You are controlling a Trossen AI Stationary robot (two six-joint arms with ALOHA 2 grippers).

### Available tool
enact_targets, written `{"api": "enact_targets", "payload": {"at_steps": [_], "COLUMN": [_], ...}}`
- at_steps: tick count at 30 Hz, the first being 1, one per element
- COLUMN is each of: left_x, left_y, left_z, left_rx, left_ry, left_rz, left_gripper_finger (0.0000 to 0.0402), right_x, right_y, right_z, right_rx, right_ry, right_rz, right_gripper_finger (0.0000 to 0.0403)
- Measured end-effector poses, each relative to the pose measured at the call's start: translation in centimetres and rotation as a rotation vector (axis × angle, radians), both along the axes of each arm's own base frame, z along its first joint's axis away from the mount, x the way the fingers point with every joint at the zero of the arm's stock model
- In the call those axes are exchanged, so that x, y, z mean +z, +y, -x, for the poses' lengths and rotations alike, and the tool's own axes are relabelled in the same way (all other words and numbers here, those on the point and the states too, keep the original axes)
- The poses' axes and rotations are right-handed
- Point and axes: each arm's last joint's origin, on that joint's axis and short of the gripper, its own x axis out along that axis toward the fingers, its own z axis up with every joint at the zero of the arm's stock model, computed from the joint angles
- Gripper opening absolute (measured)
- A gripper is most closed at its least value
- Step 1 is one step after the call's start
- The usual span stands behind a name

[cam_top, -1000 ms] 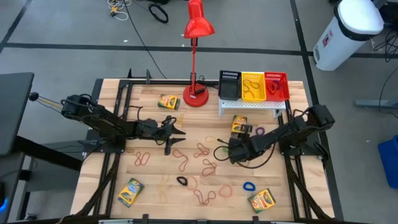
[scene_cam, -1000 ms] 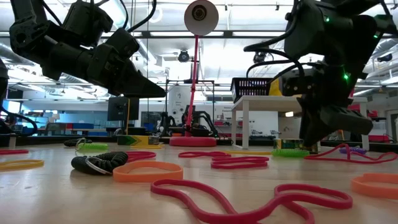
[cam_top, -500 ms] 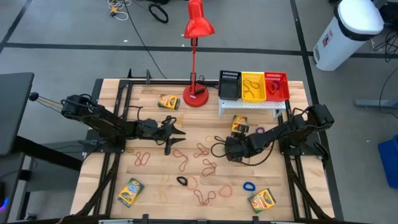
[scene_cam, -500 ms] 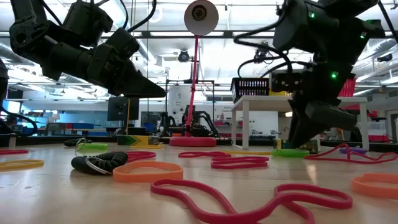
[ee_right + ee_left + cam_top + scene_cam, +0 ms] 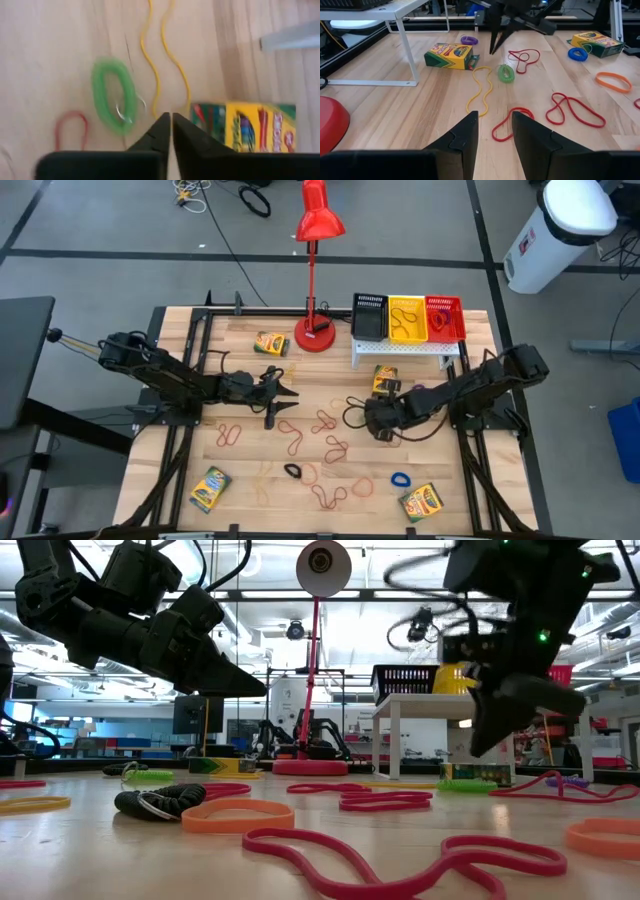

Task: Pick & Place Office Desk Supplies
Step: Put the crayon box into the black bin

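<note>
Right wrist view shows the right gripper (image 5: 170, 120) with its two fingers pressed together and nothing between them; the green rubber band (image 5: 114, 95) lies flat on the table just beyond and to one side of the tips, with a yellow rubber band (image 5: 165, 50) running ahead of them and a crayon box (image 5: 250, 127) close on the other side. Judging by this, the pinch closed on air, so the step in hand is to grip the green loop properly: spread the fingers, shift until one tip sits inside the loop and one outside, press down to the wood, then close. The left gripper (image 5: 495, 125) waits well apart, fingers parted, holding nothing.
</note>
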Motion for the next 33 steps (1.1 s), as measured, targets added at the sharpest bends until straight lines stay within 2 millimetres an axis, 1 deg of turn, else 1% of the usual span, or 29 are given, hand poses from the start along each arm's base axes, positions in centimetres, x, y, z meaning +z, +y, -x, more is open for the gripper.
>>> {"api": "enact_targets", "payload": {"at_steps": [2, 5, 7, 11, 13, 17, 20, 25, 33], "left_x": [0.0, 0.0, 0.0, 0.0, 0.0, 0.0, 0.0, -0.1, -0.1], "left_y": [0.0, 0.0, 0.0, 0.0, 0.0, 0.0, 0.0, 0.0, 0.0], "left_z": [0.0, 0.0, 0.0, 0.0, 0.0, 0.0, 0.0, 0.0, 0.0], "left_rx": [0.0, 0.0, 0.0, 0.0, 0.001, 0.001, 0.001, 0.001, -0.002], "left_ry": [0.0, 0.0, 0.0, 0.0, 0.0, 0.001, 0.004, 0.008, 0.008], "left_rz": [0.0, -0.002, -0.002, -0.01, -0.009, -0.008, -0.007, -0.007, -0.006], "left_gripper_finger": [0.0125, 0.0125, 0.0125, 0.0125, 0.0125, 0.0125, 0.0125, 0.0125, 0.0125], "right_x": [-0.3, -1.1, -1.4, -1.8, -2.3, -3.4, -3.5, -3.5, -3.9], "right_y": [-0.8, -1.3, -1.0, -0.3, -0.2, -0.3, -0.3, -0.3, -1.7], "right_z": [0.3, 0.3, -0.1, -1.2, -1.6, -2.4, -2.7, -2.9, -3.0], "right_rx": [-0.037, -0.057, -0.046, -0.035, -0.03, -0.032, -0.035, -0.037, -0.082], "right_ry": [0.059, 0.108, 0.146, 0.261, 0.326, 0.403, 0.403, 0.39, 0.389], "right_rz": [0.0, 0.0, 0.012, 0.108, 0.125, 0.155, 0.189, 0.191, 0.168], "right_gripper_finger": [0.0009, 0.0034, 0.0054, 0.0083, 0.0089, 0.0092, 0.0092, 0.0092, 0.0092]}}
